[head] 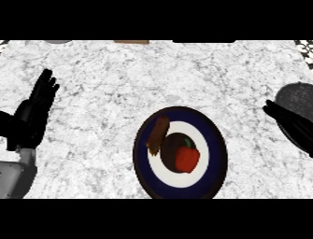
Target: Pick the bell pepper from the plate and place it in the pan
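- Red bell pepper (186, 158) lies on the plate (214, 182), beside a brown item (159, 135).
- Right hand (300, 133) hangs wide, empty, before the pan (307, 100).
- Left hand (31, 114) rests wide at left.
- Risk: a reach could nudge the brown item, or roll the pepper.

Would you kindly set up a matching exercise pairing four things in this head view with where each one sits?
Things:
1. bell pepper
2. pan
3. left hand
4. brown food

Places:
A. at the counter's right edge, beside the right hand
B. open and resting at the left, fingers up
C. on the plate, right of centre
D. on the plate's left side

Pairs: 1-C, 2-A, 3-B, 4-D
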